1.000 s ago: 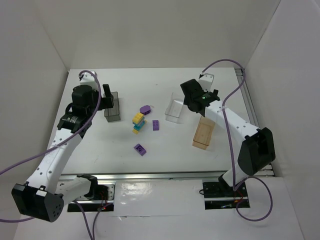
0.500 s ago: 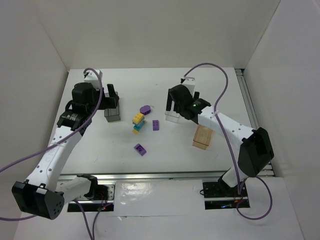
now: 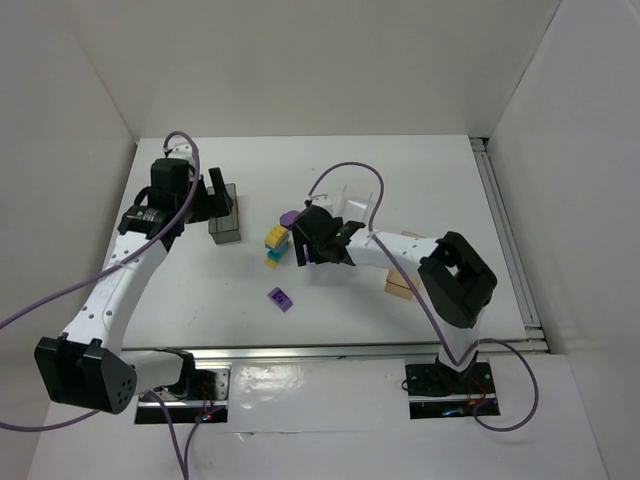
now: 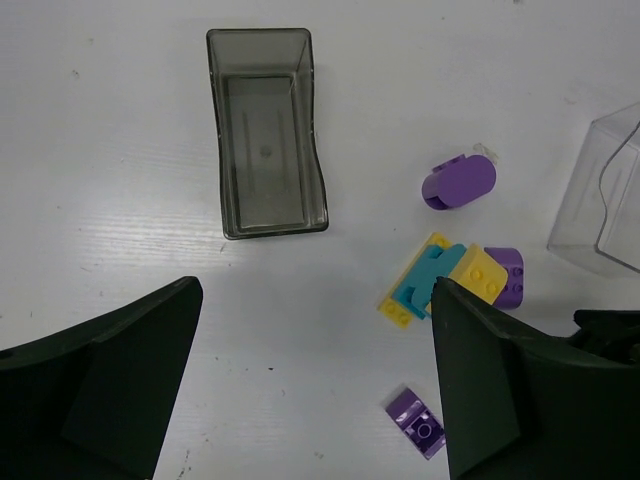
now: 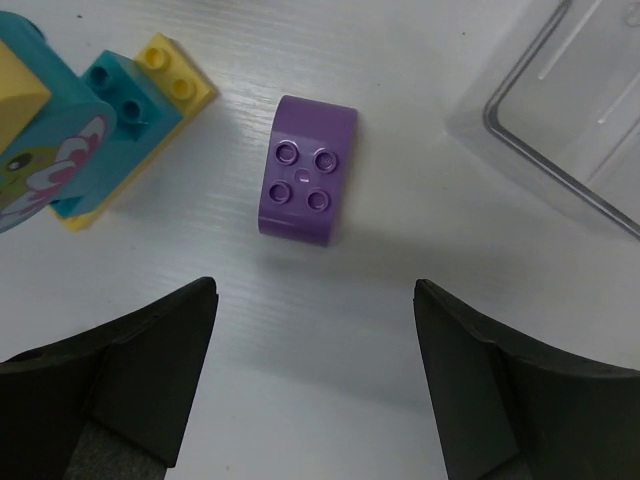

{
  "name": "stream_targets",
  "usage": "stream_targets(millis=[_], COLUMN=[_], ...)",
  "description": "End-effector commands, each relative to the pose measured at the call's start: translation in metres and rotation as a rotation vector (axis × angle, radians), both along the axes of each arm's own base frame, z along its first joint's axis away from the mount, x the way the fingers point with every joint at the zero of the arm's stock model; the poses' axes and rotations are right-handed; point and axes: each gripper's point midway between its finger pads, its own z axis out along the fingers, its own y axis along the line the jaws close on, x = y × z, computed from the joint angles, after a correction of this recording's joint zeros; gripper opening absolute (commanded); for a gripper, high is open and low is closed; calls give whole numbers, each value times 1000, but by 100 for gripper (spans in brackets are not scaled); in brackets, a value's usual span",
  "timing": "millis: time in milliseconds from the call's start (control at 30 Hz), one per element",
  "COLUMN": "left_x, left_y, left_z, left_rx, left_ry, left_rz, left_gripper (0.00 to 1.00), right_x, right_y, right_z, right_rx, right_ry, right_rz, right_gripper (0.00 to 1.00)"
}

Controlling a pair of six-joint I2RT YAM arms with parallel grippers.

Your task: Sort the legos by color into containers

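Leftward from the clear bin is where the right hand has swung since half a second ago; it now hangs over the middle of the bench, with its arm stretched across in front of the amber bin. Its fingers are spread wide and hold nothing. Between them, flat on the bench and studs up, lies a purple four-stud lego, touched by neither finger. Just beside that lego on one side sits a cluster of yellow and teal legos; on the other side is a corner of the clear bin.

From above, a rounded purple lego lies just behind the cluster, and a small purple lego lies apart, nearer the arm bases. None of these legos is in a bin.

On the left, the left hand is also spread wide and carries nothing, above the bench close to the dark grey bin, which stands upright
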Motion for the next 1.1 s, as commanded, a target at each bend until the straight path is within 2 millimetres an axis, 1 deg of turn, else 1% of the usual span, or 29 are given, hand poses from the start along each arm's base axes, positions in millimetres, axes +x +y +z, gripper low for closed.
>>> stream_targets(millis=[0,67,100,133,200,233,267,300,367,400,433,467,500,567,600,633,667,700,733,767,800,833,867,900,933,967,1000,1033,1067], left_x=[-1,-1,-2,-2,-4,-4,-4,-5,-6,-9,-12,-14,-17,-28,-34,-44,-47,-56,-59,-64,-68,-74,-77,-80,-86,-90,-93,-94,-101], left_y=[6,6,9,9,9,8,8,8,6,7,6,9,9,13,11,9,8,1,-2,-4,-8,-15,-18,-23,-29,-35,-40,-45,-52], left_z=[18,19,22,22,25,25,25,28,23,25,19,17,10,-4,-15,-23,-31,-42,-48,-55,-58,-68,-73,-74,-82,-84,-87,-89,-96], left_rx=[-24,-33,-35,-35,-36,-41,-41,-43,-47,-47,-55,-55,-64,-69,-76,-72,-91,-92,-100,-103,-119,-117,-121,-141,-142,-157,-171,-180,-177], left_ry=[-58,-57,-68,-68,-77,-76,-76,-85,-74,-75,-54,-43,-21,43,81,116,141,173,189,217,224,252,265,267,289,296,307,309,330], left_rz=[54,60,69,69,69,61,61,61,52,52,60,80,90,139,143,153,176,161,164,167,161,146,145,152,139,126,129,125,107], left_gripper=[98,98,98,96,95,95,94,90,89,86,86,84,84,82,82,82,85,91,97,100,100,100,100,100,100,100,100,100,100], right_x=[16,20,20,22,28,28,33,32,35,38,37,42,44,46,44,45,42,40,41,40,37,37,36,42,43,48,50,55,59], right_y=[20,18,15,21,20,21,23,20,20,21,21,16,18,21,22,19,22,22,21,14,8,4,-4,-16,-22,-35,-41,-48,-54], right_z=[-5,-15,-25,-25,-30,-36,-31,-43,-49,-48,-53,-53,-50,-34,-26,-7,5,18,32,54,60,69,82,87,92,97,92,93,93], right_rx=[29,11,3,19,18,14,21,-2,-10,-6,-14,-15,-8,23,26,36,42,49,65,78,71,73,73,74,76,82,73,65,71], right_ry=[-22,-15,7,7,8,12,-6,6,10,3,10,5,-2,-22,-34,-66,-80,-103,-130,-166,-174,-189,-216,-220,-224,-234,-228,-234,-233], right_rz=[25,25,24,33,23,23,17,11,-3,-23,-23,-47,-47,-55,-51,-65,-46,-47,-56,-63,-72,-82,-101,-129,-140,-179,-190,-213,-237], right_gripper=[86,86,83,81,77,75,73,70,62,58,52,43,38,30,23,23,22,22,22,22,22,22,22,22,22,22,22,22,22])
